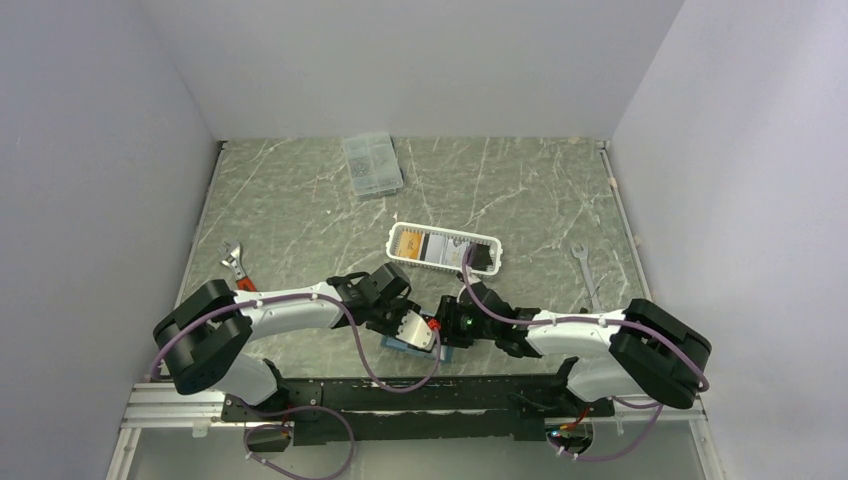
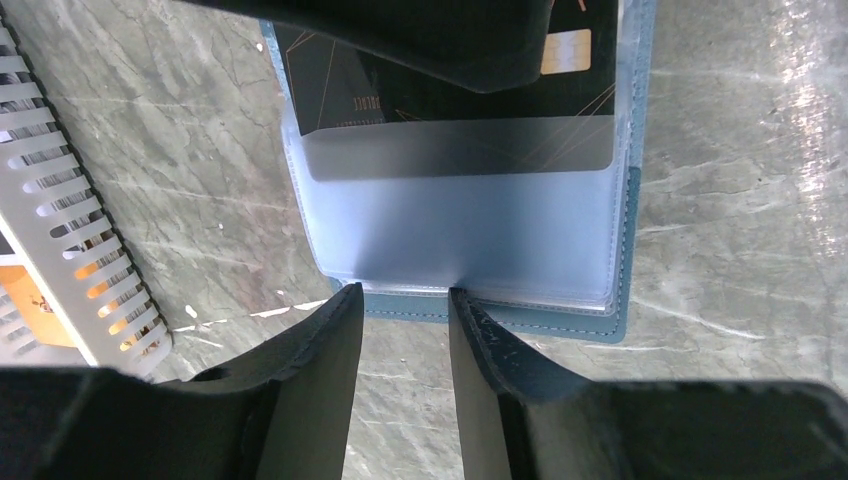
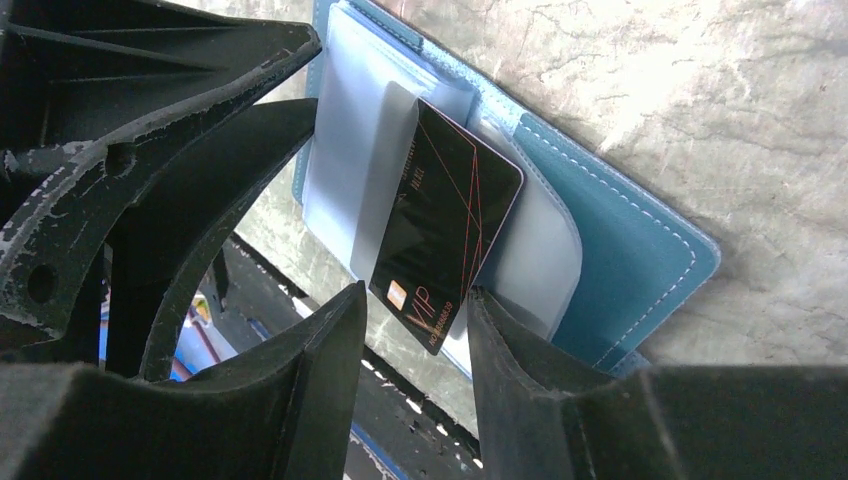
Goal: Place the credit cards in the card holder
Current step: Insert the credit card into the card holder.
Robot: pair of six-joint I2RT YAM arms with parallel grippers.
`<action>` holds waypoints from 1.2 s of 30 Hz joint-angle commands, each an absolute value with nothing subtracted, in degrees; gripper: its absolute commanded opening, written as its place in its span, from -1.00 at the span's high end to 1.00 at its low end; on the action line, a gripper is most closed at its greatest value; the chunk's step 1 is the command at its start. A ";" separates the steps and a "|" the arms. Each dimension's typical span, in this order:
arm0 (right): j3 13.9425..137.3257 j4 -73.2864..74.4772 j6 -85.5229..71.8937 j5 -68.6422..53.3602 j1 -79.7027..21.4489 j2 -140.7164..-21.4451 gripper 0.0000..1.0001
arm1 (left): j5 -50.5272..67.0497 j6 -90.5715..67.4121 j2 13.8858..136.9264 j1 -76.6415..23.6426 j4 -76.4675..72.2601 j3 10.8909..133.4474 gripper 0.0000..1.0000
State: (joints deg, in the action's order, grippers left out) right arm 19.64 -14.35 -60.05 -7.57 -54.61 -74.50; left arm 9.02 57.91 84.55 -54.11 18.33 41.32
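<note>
The teal card holder (image 3: 620,260) lies open on the marble table near the front edge, between both arms (image 1: 402,344). A black credit card (image 3: 445,230) sticks partway out of its clear inner sleeve, with a long edge outward. My right gripper (image 3: 415,300) is open, and the card's free corner sits between the fingertips without touching them. My left gripper (image 2: 405,295) is open at the holder's opposite edge (image 2: 560,315), its tips against the sleeve rim and the holder's edge between them. The left wrist view shows the black card (image 2: 400,100) inside the sleeve.
A white slatted basket (image 1: 443,248) behind the grippers holds more cards, one yellow (image 1: 437,248); its wall (image 2: 70,250) is near my left gripper. A clear compartment box (image 1: 372,165) lies at the back. A wrench (image 1: 585,272) lies to the right and a red-handled tool (image 1: 237,265) to the left.
</note>
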 commanded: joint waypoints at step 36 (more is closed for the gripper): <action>27.96 -13.93 -56.24 -15.50 -49.82 -78.91 0.04 | 9.76 51.59 88.92 -52.37 23.48 44.69 0.14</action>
